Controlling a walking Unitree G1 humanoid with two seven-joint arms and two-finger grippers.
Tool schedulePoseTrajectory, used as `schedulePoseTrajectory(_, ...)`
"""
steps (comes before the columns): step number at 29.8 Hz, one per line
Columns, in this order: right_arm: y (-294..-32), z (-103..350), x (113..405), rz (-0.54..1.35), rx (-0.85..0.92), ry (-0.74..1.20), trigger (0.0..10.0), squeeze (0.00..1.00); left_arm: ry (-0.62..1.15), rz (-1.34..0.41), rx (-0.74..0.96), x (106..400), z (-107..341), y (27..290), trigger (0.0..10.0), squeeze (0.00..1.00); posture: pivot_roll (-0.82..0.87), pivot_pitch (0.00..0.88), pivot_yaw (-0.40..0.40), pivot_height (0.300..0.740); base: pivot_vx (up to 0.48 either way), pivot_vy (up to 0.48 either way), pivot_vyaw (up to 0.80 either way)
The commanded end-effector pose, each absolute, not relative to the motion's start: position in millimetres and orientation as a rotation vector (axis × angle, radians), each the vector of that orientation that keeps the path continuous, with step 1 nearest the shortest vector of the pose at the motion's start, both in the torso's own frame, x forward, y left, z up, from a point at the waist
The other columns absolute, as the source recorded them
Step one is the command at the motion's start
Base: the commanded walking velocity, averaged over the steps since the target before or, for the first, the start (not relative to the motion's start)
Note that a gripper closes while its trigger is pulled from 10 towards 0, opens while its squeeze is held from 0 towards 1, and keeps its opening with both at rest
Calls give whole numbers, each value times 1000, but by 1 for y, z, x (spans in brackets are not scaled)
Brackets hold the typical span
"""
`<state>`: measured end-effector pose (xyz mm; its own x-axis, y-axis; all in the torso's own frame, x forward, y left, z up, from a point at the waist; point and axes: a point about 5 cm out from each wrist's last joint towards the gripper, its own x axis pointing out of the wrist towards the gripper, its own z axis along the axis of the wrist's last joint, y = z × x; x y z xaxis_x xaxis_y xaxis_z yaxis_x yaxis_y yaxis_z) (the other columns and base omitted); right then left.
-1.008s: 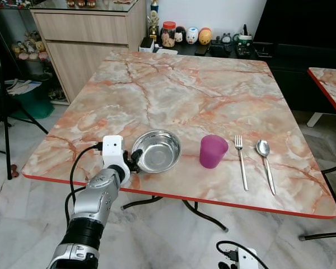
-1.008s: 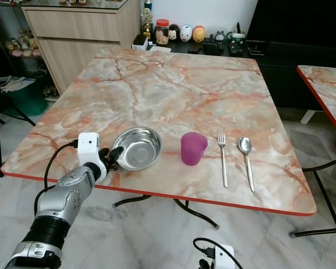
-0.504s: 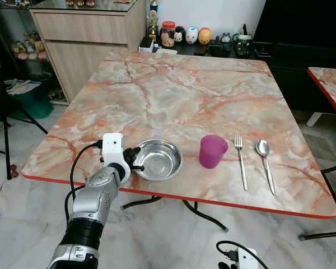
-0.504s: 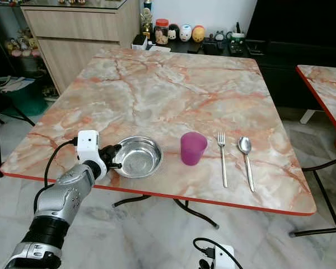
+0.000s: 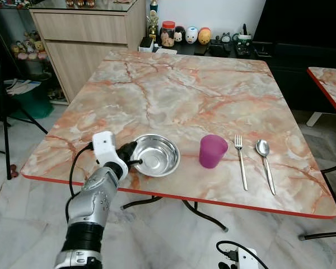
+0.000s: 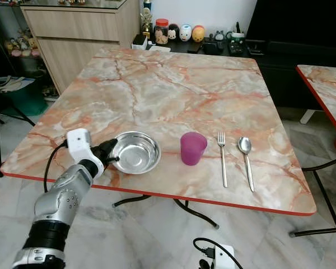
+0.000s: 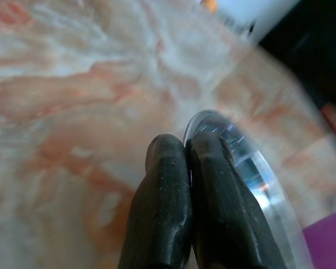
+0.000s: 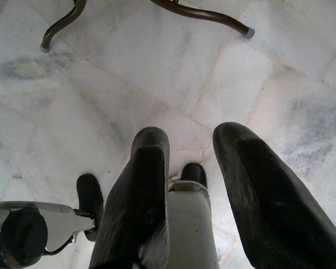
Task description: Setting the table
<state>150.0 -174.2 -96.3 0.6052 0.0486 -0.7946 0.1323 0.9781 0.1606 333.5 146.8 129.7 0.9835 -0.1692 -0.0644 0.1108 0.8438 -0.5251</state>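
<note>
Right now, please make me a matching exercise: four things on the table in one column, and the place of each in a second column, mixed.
Things:
1. steel bowl
2. purple cup
3. fork
4. spoon

Places:
A. between the cup and the spoon
B. furthest to the robot's right
C. its rim pinched by the left gripper
D. between the bowl and the fork

Pairs: 1-C, 2-D, 3-A, 4-B
</note>
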Motion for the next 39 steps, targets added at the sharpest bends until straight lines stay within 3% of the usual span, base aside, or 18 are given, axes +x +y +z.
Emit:
schedulePoseTrajectory(1,-176,-97,149,-68,219,928,10000,0,63,-131,-591,334,137,152,4471,0,89,0,-36,740,0,0,0)
schedulePoseTrajectory(2,-177,-97,149,-69,219,928,10000,0,47,-121,-640,334,139,153,10000,0,90,0,-38,740,0,0,0)
schedulePoseTrajectory(5,-177,-97,149,-68,219,929,10000,0,12,-99,-751,335,142,156,10000,0,89,0,-39,740,0,0,0)
schedulePoseTrajectory(17,-178,-97,149,-71,217,928,10000,0,-66,-63,-927,335,151,158,10000,0,87,0,-42,740,0,0,0)
schedulePoseTrajectory(23,-178,-97,149,-70,216,928,10000,0,-7,-114,-703,332,145,151,10000,0,84,0,-41,740,0,0,0)
schedulePoseTrajectory(26,-178,-97,149,-68,214,930,10000,0,38,-172,-482,331,143,147,10000,0,88,0,-42,740,0,0,0)
schedulePoseTrajectory(32,-177,-97,149,-65,215,931,10000,0,131,-198,-347,328,132,146,10000,0,91,0,-40,740,0,0,0)
schedulePoseTrajectory(35,-177,-97,149,-60,213,936,10000,0,258,-237,-164,321,112,139,10000,0,91,0,-40,740,0,0,0)
schedulePoseTrajectory(39,-176,-97,149,-58,212,938,10000,0,333,-193,-163,318,99,140,10000,0,88,0,-39,740,0,0,0)
